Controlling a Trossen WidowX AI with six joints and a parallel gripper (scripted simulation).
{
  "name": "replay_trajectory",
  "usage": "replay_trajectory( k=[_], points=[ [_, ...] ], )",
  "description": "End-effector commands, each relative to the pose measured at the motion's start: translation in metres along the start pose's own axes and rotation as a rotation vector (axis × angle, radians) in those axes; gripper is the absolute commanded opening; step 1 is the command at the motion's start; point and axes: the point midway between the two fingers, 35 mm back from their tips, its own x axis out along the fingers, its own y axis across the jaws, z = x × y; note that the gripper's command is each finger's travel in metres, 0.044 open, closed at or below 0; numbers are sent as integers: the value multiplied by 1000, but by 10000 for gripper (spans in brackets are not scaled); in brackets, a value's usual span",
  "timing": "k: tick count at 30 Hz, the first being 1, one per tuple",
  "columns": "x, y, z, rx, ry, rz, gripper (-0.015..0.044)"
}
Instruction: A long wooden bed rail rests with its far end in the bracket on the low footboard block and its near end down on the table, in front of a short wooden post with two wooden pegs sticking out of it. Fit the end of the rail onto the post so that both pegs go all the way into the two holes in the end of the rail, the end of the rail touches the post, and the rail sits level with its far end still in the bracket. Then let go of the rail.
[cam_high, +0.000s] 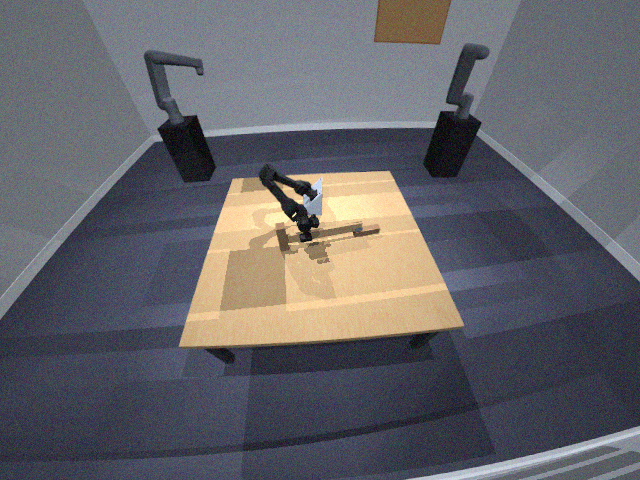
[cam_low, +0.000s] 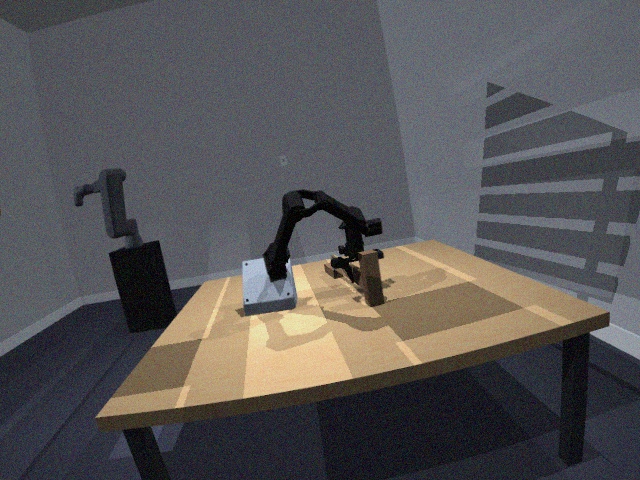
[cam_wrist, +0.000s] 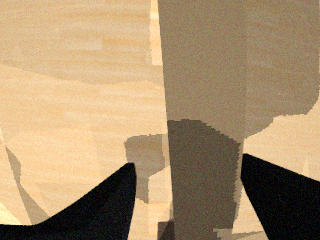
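Observation:
The long wooden rail (cam_high: 336, 230) (cam_wrist: 205, 75) runs from the upright post (cam_high: 281, 237) (cam_low: 371, 279) to the low footboard block (cam_high: 371, 230) (cam_low: 331, 270). Its far end is at the small bracket (cam_high: 357, 231) on that block. Its near end appears to be at the post, raised off the table. The pegs are not visible, and I cannot tell whether a small gap remains or whether the rail is exactly level. My gripper (cam_high: 306, 237) (cam_wrist: 187, 166) is open around the rail near the post, with a gap on each side of the rail in the wrist view.
The arm's pale base plate (cam_high: 313, 205) (cam_low: 268, 304) stands on the table (cam_high: 361, 310) (cam_low: 289, 372) beside the rail. The arm arches over from it. Strong shadows cross the tabletop. Two grey arms on black pedestals (cam_high: 187, 149) (cam_high: 451, 144) stand beyond the table.

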Motion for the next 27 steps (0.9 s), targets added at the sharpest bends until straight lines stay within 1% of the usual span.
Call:
replay_trajectory(
  k=[1, 4, 9, 12, 14, 27],
  points=[
    [0, 0, 0, 0, 0, 0, 368],
    [0, 0, 0, 0, 0, 0, 440],
    [-2, 0, 2, 0, 0, 0, 440],
    [-23, 0, 24, 0, -1, -6, 440],
    [-30, 0, 31, 0, 0, -8, 440],
    [-30, 0, 31, 0, 0, -8, 440]
  ],
)
